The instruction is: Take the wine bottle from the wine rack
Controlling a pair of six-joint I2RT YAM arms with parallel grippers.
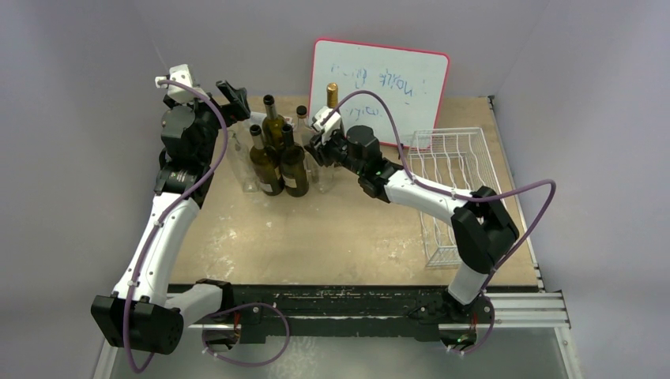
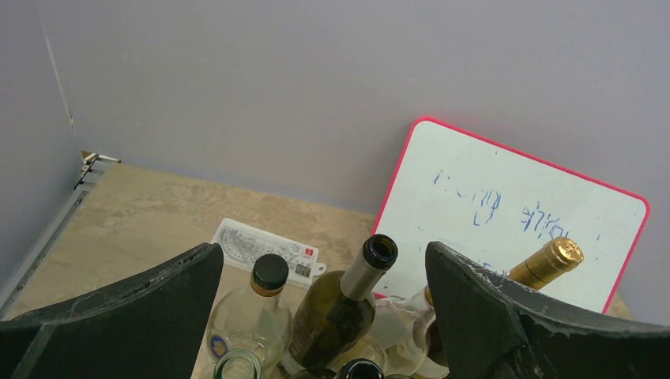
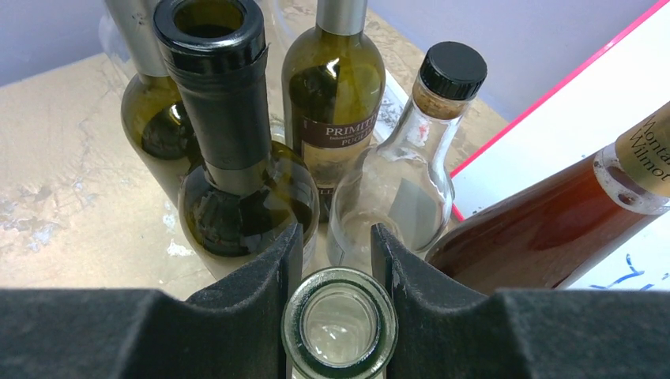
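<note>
Bottles stand bunched at about 11 o'clock on the tabletop. They are well apart from the wine rack, which lies at 3 o'clock with the right arm crossing its middle and near-right part. The right fingers pinch the neck of the clear wine bottle just under its open rim, at the 3 o'clock edge of the bunch. The wrist view shows only that rim; the body is cut off by the lower edge. From overhead the arm's end covers the bottle, and its glass is too faint to pick out. Beyond it stand a capped clear bottle and a dark labelled bottle whose label reads only in part. At its 3 o'clock an amber bottle shows in front of the whiteboard, whose blue writing is illegible. The left fingers are spread wide, holding nothing, above the bunch's 9 o'clock side. The bottles below them are cut off by the frame.
</note>
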